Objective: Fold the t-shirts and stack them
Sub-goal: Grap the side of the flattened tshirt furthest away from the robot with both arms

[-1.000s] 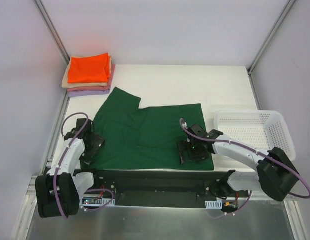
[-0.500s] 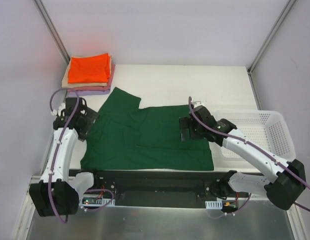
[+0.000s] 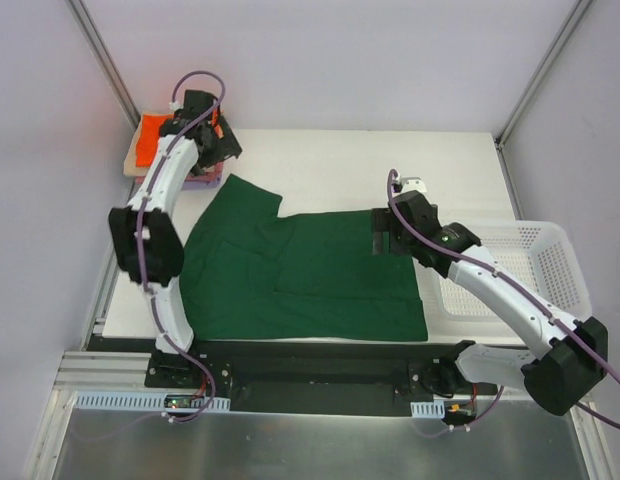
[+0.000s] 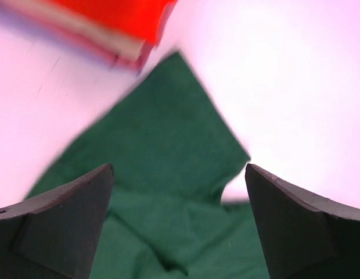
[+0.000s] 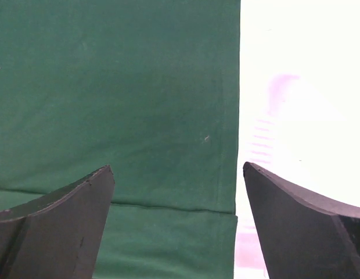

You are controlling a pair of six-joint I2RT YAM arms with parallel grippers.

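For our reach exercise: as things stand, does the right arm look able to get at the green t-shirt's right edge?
Likely yes: the right arm hangs, jaws open, over the green t-shirt edge; nothing between.

The left arm [image 3: 166, 178] hides part of the folded t-shirts [image 3: 149, 142], blurred in its wrist view.

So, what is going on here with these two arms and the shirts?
A dark green t-shirt lies spread out on the white table. The left gripper, open and empty, hovers by the shirt's far left sleeve, next to a stack of folded shirts with orange on top. The right gripper, also open, is above the shirt's right edge, beside a white mesh basket.
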